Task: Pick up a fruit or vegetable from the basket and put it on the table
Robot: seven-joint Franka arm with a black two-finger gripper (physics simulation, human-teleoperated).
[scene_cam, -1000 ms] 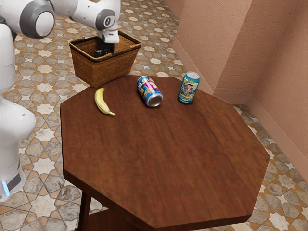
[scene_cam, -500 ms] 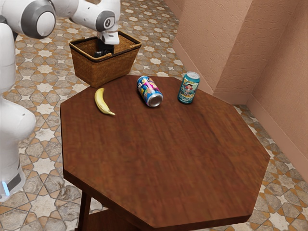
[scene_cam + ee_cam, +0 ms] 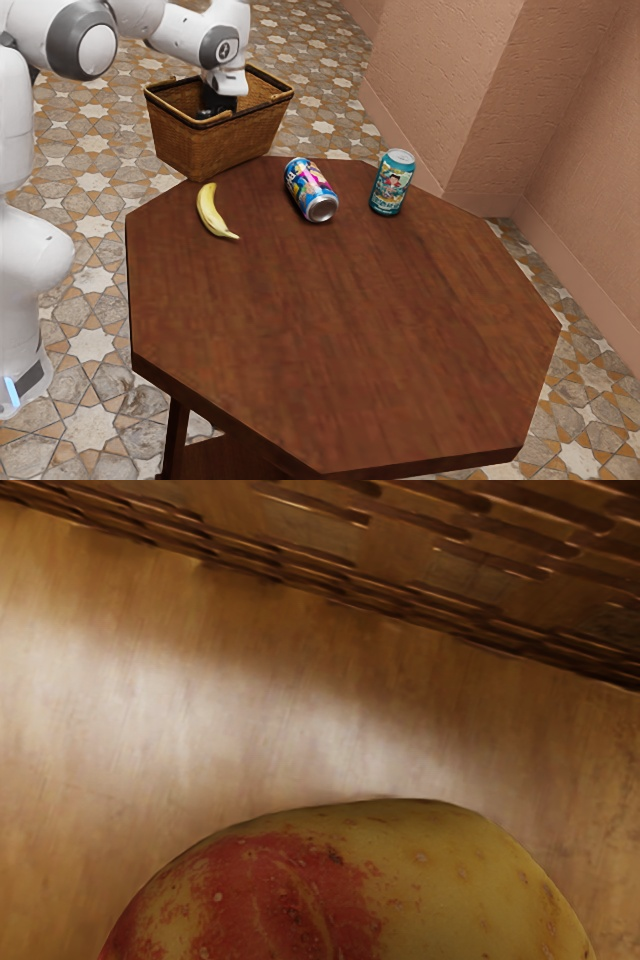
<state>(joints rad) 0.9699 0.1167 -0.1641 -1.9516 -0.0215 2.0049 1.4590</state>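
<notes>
The tool [image 3: 216, 104] is down inside the basket [image 3: 215, 145], below its rim, and the arm [image 3: 222, 45] bends over it from the exterior view's upper left. Whether the tool is apart, together or clamped on something, I can't tell from here. Right under it, or in it, sits a rounded fruit [image 3: 350, 890], red on one flank and yellow-green on the other, with the basket's woven wall near by.

So I'd say we're at the picking-up, with the carrying still to come. What's wanted next is a sure hold on both flanks, then a straight lift until the fruit is well over the rim; its smooth, round skin could slip if pinched off-centre. After that, across to the table [image 3: 350, 310], low and gentle so it won't roll, and away from the banana [image 3: 212, 212], the tipped can [image 3: 311, 190] and the upright can [image 3: 391, 185].
</notes>
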